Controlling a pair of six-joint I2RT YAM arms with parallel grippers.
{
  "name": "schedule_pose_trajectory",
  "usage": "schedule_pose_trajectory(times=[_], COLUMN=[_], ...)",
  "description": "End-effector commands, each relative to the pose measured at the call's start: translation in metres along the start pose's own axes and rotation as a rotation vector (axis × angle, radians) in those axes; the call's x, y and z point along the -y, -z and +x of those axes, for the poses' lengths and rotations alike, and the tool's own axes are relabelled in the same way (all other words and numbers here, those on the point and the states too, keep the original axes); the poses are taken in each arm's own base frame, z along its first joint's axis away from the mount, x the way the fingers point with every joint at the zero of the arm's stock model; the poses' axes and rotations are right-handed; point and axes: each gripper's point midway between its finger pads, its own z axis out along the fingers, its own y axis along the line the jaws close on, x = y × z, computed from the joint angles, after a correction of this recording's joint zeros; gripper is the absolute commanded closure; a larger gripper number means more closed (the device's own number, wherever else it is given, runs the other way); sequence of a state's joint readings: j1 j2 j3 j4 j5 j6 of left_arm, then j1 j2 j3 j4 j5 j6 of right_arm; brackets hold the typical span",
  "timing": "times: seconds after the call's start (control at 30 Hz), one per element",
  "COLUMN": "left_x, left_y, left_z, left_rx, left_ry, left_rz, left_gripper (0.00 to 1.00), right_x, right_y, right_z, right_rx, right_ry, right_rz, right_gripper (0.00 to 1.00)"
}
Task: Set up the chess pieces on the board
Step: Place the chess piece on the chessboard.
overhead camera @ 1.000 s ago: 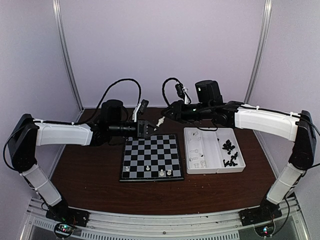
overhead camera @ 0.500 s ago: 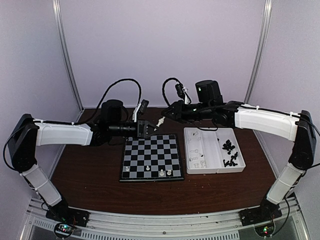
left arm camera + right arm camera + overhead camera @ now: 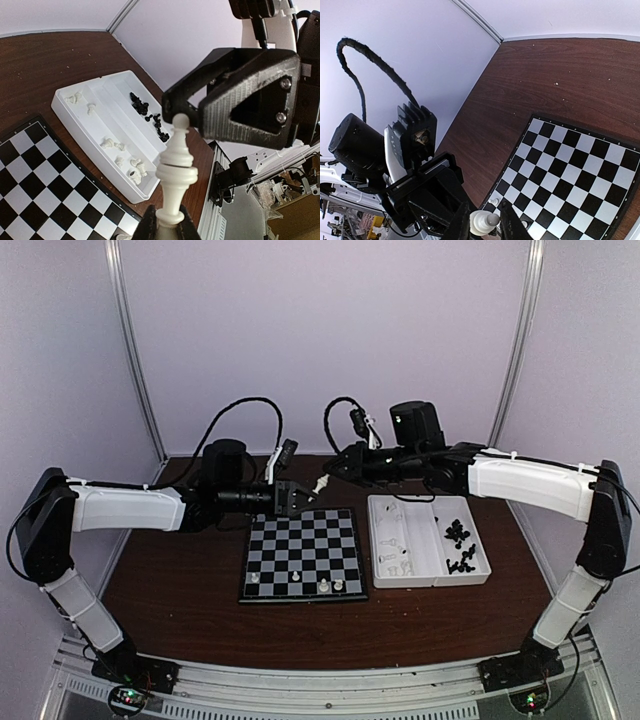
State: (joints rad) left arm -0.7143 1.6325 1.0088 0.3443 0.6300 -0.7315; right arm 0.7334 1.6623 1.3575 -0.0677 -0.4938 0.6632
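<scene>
Four pieces point(image 3: 326, 585) are set on the board point(image 3: 300, 552); most of the rest are left in the tray point(image 3: 430, 582). One white piece point(image 3: 175, 170) is clamped in the left jaws and flanked by the right jaws, whose closure cannot be told.

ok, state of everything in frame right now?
left gripper: shut on the held piece, at its base.
held piece: white, midair between both grippers.
right gripper: jaws flank its top, grip unclear.
board: flat, four white pieces on two nearest rows.
tray: loose white pieces in board-side compartment, black pieces in the other.
</scene>
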Motion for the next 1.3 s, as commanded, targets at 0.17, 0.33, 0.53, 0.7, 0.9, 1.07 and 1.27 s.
schedule_pose_trajectory(times=[0.17,0.33,0.53,0.7,0.9,1.07,1.27], left_x=[0.012,0.013,0.011,0.000,-0.021,-0.035,-0.045], left_y=[0.005,0.005,0.004,0.008,0.031,0.053,0.068], left_z=[-0.014,-0.015,-0.013,-0.004,0.006,0.002,-0.003], left_rx=[0.045,0.047,0.040,-0.004,-0.060,-0.059,-0.046], left_ry=[-0.062,-0.063,-0.062,-0.084,-0.132,-0.139,-0.143], left_rz=[0.039,0.038,0.032,-0.041,-0.220,-0.329,-0.389], left_gripper=[1.00,1.00,1.00,1.00,1.00,1.00,1.00], right_x=[-0.005,-0.004,-0.002,0.006,0.031,0.052,0.050], right_y=[-0.002,-0.002,0.004,0.011,0.023,0.026,0.005], right_z=[-0.008,-0.008,-0.012,-0.015,-0.005,0.016,0.045], right_rx=[0.009,0.009,0.030,0.033,0.016,0.001,-0.028], right_ry=[-0.003,-0.003,-0.004,0.017,0.180,0.353,0.468], right_rz=[-0.025,-0.023,-0.009,0.034,0.189,0.306,0.253], right_gripper=[0.85,0.89,1.00,1.00,1.00,1.00,1.00])
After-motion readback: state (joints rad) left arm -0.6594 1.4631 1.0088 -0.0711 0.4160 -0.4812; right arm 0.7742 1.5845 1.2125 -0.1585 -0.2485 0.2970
